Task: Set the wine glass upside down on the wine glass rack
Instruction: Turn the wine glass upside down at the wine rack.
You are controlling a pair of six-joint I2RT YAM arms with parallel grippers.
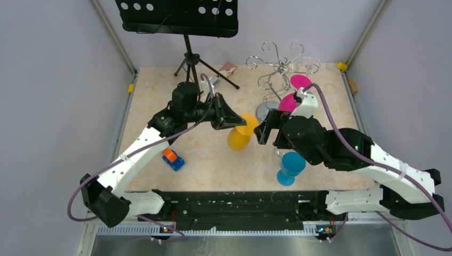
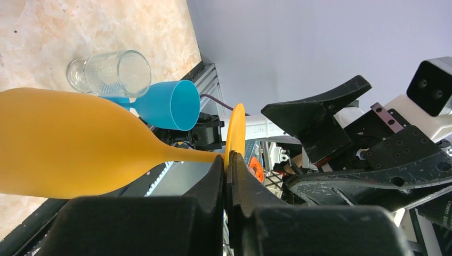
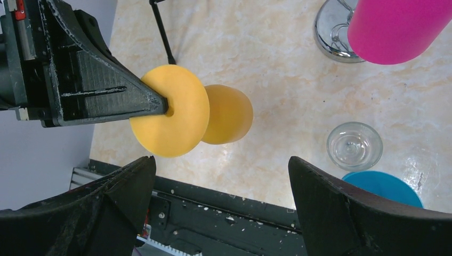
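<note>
Black fingers [image 2: 213, 192] of the left end effector [image 2: 229, 160] fill the bottom of its own wrist view, pressed tight together on the thin round foot of the yellow wine glass [image 2: 69, 144], whose edge stands up between them. From above, that left end effector [image 1: 240, 124] holds the glass over the middle of the table [image 1: 213, 165]. The foot is turned up and toward the right arm, and the bowl hangs down toward the marbled top; I cannot tell whether the bowl touches it. Facing it, the right end effector [image 3: 221, 160] stands with its jaws spread wide and nothing between them. It is just beside the glass's foot and not touching it. The wine glass rack [image 1: 280, 66] stands at the far right of the table, its chrome hooks curling above its round mirror base [image 3: 333, 32], and the yellow glass is apart from it, to its near left. A pink glass [image 3: 397, 26] is in among the rack's wire beside the base; whether it hangs from a hook I cannot tell. A blue goblet [image 1: 291, 165] stands under the right arm, with a clear tumbler [image 3: 354, 145] just beside it. A black music stand [image 1: 178, 16] rises at the far edge, and a small orange and blue toy [image 1: 173, 158] lies near the left arm.
</note>
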